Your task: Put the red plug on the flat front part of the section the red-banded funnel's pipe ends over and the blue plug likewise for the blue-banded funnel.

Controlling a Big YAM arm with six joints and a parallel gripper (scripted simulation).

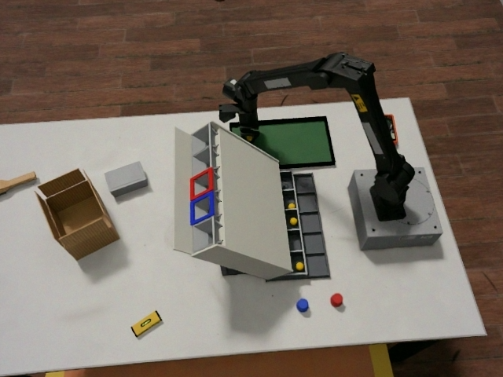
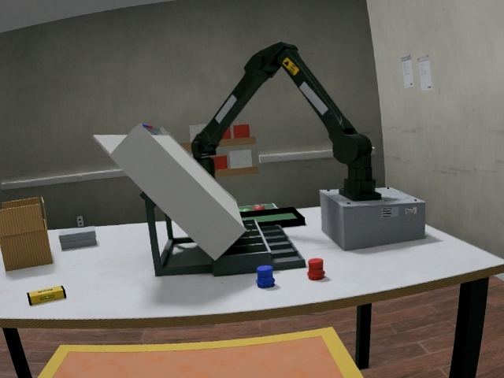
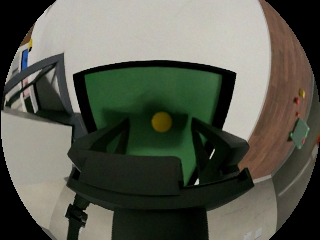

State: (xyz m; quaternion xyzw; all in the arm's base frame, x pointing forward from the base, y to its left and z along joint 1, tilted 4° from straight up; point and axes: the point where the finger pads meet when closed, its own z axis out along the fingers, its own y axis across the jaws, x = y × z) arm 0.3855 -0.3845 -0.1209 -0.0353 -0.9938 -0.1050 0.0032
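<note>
My gripper [image 1: 248, 136] is open, pointing down over the left end of the green marble tray [image 1: 294, 141], close behind the top of the white cover [image 1: 247, 203]. In the wrist view a yellow marble [image 3: 162, 122] lies on the tray between and just beyond the open fingers, untouched. The red-banded funnel [image 1: 201, 184] and the blue-banded funnel [image 1: 202, 208] sit side by side in the funnel row. Three yellow marbles lie in the sections [image 1: 292, 221] below the cover. The red plug [image 1: 336, 299] and blue plug [image 1: 302, 305] stand on the table in front of the sections.
The robot base [image 1: 394, 210] stands right of the sections. An open cardboard box [image 1: 77, 213], a grey block [image 1: 126, 177], a yellow level [image 1: 146, 323] and a wooden piece [image 1: 16, 180] lie on the left half of the table.
</note>
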